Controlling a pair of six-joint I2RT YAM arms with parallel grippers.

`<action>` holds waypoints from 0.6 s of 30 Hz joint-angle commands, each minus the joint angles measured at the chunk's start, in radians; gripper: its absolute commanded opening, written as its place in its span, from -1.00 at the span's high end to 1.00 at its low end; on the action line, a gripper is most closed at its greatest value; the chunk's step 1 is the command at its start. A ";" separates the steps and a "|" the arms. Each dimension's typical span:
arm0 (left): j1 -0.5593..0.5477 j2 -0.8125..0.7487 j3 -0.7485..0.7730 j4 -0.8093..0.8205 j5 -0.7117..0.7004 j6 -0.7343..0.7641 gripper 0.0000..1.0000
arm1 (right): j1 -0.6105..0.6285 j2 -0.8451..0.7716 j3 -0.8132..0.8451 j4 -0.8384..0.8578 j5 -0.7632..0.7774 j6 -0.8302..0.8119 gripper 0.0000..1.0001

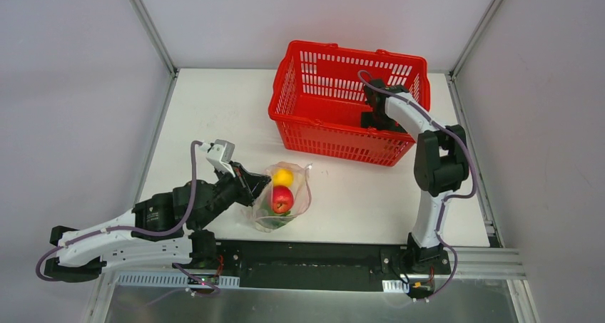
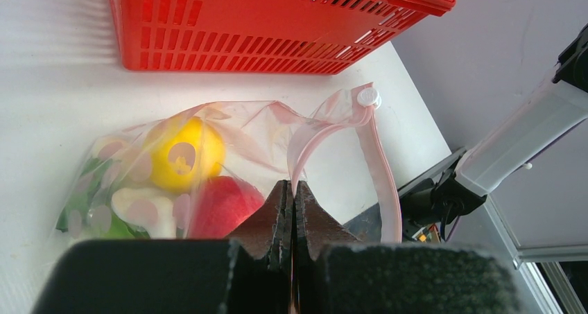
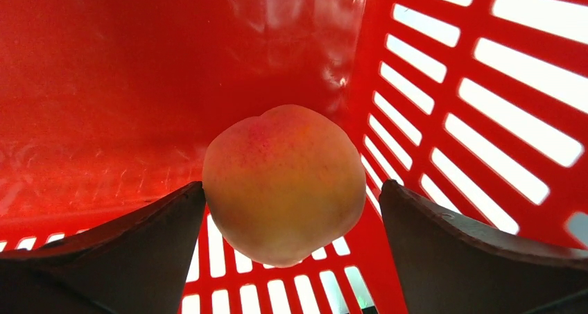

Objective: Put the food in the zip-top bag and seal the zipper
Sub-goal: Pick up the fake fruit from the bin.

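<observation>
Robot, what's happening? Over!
Left gripper shut on bag edge. Right gripper open around peach, inside basket. Yellow fruit, red fruit bagged. Zipper not sealed.

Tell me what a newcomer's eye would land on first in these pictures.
The bright red basket stands at the far side of the table, and inside it the open right gripper straddles a peach. Nearer the arms, the left gripper is shut on the zip-top bag, which holds a yellow fruit and a red fruit.

Glossy red plastic basket (image 3: pixel 104 64); clear crinkly plastic bag (image 2: pixel 243 120).
</observation>
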 commanded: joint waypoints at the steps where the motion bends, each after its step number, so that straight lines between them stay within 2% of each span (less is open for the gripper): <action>1: 0.007 0.010 -0.001 0.022 -0.007 0.008 1.00 | -0.003 0.021 -0.013 0.011 -0.011 -0.010 -0.99; 10: 0.007 -0.011 -0.010 0.013 -0.011 -0.002 1.00 | -0.007 0.034 -0.027 0.089 -0.098 -0.007 -0.91; 16: 0.006 -0.009 -0.014 0.013 -0.020 -0.006 1.00 | -0.006 0.011 -0.018 0.134 -0.206 -0.013 -0.63; 18: 0.007 -0.003 -0.012 0.017 -0.022 -0.006 1.00 | -0.006 0.002 -0.023 0.164 -0.240 -0.008 -0.60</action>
